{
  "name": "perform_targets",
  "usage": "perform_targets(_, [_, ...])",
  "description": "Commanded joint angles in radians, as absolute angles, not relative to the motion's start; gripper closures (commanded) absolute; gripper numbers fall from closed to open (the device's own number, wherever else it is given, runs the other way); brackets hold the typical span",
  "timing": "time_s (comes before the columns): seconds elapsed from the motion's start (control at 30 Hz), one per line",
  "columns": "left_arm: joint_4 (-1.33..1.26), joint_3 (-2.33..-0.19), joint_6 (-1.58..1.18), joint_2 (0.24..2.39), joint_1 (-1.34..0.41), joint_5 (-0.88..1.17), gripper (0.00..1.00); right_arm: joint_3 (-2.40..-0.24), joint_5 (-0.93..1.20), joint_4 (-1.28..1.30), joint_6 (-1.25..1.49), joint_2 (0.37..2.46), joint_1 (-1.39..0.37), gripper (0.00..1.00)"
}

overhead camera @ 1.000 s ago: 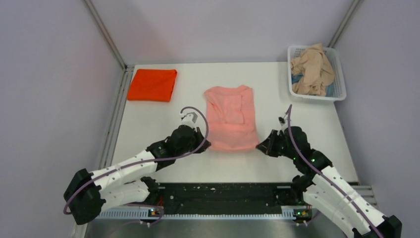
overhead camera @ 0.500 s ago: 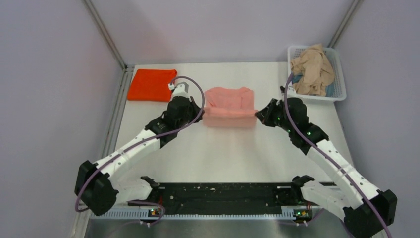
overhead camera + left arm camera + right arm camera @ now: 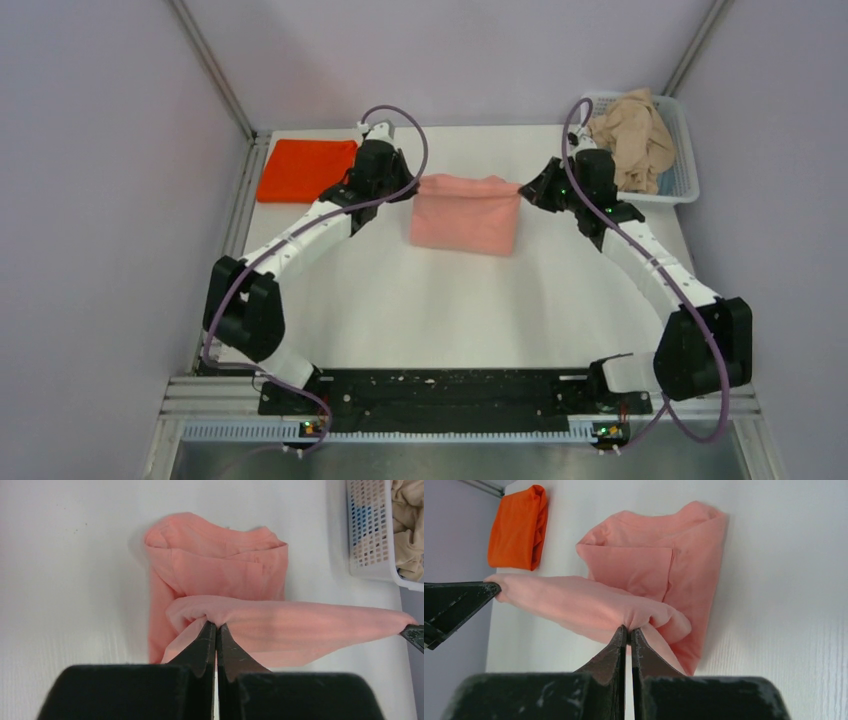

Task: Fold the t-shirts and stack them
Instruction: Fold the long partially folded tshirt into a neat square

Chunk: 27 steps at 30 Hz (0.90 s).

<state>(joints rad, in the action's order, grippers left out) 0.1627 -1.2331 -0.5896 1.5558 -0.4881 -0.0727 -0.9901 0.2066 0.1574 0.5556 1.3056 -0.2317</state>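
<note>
Salmon-pink tee (image 3: 465, 212) sits at the far middle of the worktop (image 3: 450, 310), between the two arms. Part of it lies flat, and one edge is raised and pulled into a taut band above that flat part. The left fingers (image 3: 210, 636) are clenched on one end of the band and the right fingers (image 3: 621, 637) are clenched on the other, each pinching a small bunch of cloth at the very tips. In both wrist views the lower layer, with its sleeve folds, shows on the worktop beneath the stretched edge.

The orange-red tee (image 3: 305, 170) lies folded at the far left, well apart from the pink one. The beige tee (image 3: 630, 135) is heaped in the white basket (image 3: 684, 160) at the far right, just behind the right arm.

By the look of it, this cloth is light, thin and limp. It keeps its line only while both ends are held in tension, and it would sag or crease in the middle if one side slackened. It does not seem fragile or slippery, but a tip-only pinch could lose a layer. The two corners of the lifted edge look like the right places to hold, kept level and evenly apart, so the fold should land square on the layer below.
</note>
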Motion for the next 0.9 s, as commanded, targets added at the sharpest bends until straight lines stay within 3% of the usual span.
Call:
perform_targets(0.0, [0.161,-1.353,-0.531,1.656,-0.437,-0.097,1.0,-1.074,0.235,0.061,0.522,1.406,-0.171,1.0])
perform_targets(0.7, [0.232,-1.753,-0.543,2.141,-0.35,-0.074,1.0,-1.281,0.201,-0.097,0.537,1.863,-0.11,1.0])
perform_targets(0.73, [0.238,-1.773,-0.546,2.156,-0.346,-0.076,1.0,-1.305,0.184,-0.1,0.53,1.89,-0.109,0.96])
perform_targets(0.77, [0.244,-1.799,-0.541,2.172,-0.341,-0.075,0.78,-1.342,0.16,-0.09,0.52,1.92,-0.108,0.83])
perform_targets(0.83, [0.301,-1.871,-0.54,2.196,-0.327,-0.119,0.23,-1.459,0.146,0.003,0.481,1.98,-0.103,0.46])
perform_targets(0.87, [0.332,-1.909,-0.539,2.202,-0.32,-0.122,0.05,-1.517,0.148,0.058,0.463,2.0,-0.102,0.36])
